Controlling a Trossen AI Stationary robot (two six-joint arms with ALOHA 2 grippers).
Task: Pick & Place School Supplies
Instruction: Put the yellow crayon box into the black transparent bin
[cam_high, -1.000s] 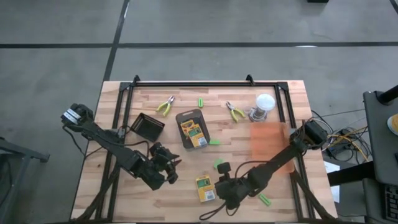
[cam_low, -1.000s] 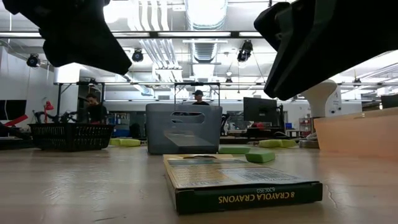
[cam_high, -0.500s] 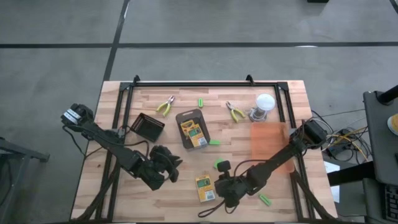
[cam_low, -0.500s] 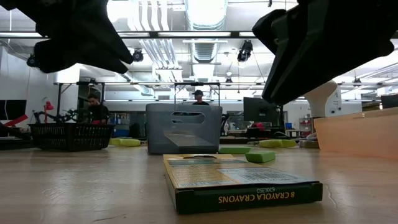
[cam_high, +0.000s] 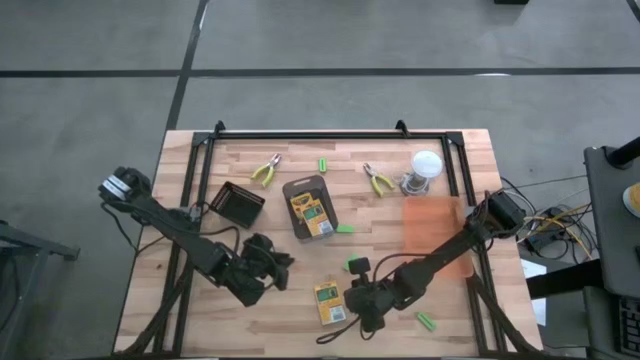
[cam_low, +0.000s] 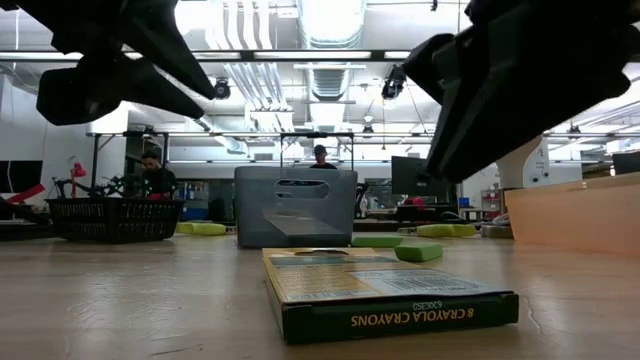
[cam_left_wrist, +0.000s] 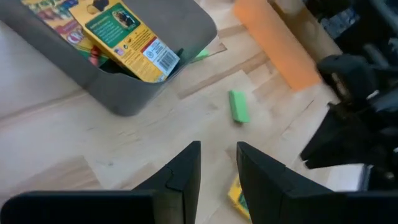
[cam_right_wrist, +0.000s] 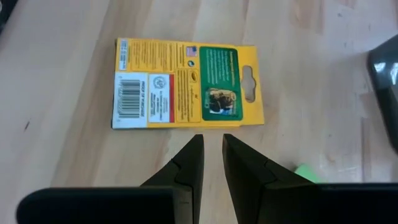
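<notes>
Yellow-and-green crayon box (cam_high: 327, 302) lies flat near the surface's (cam_high: 260, 320) front edge. Right pincer (cam_high: 352, 303), tips together and empty, hangs just beside it, likely lining up a grasp. Left pincer (cam_high: 278, 262), slightly apart, waits nearby; bare wood lies between.

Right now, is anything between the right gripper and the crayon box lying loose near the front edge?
Nothing visible. The right gripper, fingers nearly shut and empty, hangs just beside the crayon box, with only bare table between them.
</notes>
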